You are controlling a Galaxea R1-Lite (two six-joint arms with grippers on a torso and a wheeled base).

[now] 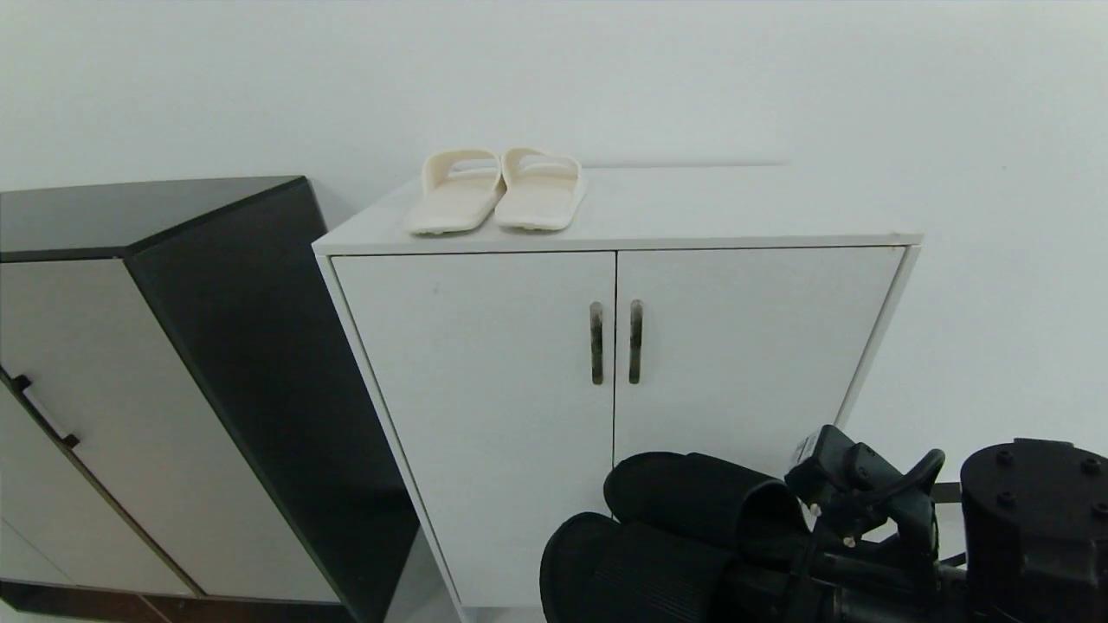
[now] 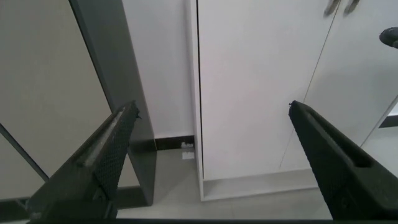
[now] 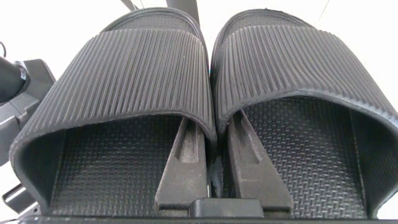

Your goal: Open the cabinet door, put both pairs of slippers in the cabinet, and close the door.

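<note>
The white cabinet (image 1: 485, 415) stands in front of me with both doors closed and two dark handles (image 1: 596, 343) at the middle seam. A cream pair of slippers (image 1: 498, 190) lies on its top, toward the left. Low at the right, in front of the right door, my right gripper (image 3: 212, 121) is shut on a black pair of slippers (image 1: 675, 528). One finger (image 3: 183, 162) lies inside each slipper, pinching their inner walls together. My left gripper (image 2: 212, 109) is open and holds nothing, low down facing the cabinet's bottom left corner (image 2: 202, 186).
A black cabinet with grey doors (image 1: 173, 363) stands close on the left, angled, leaving a narrow gap to the white cabinet. A plain white wall is behind. The right half of the white cabinet's top (image 1: 736, 203) is bare.
</note>
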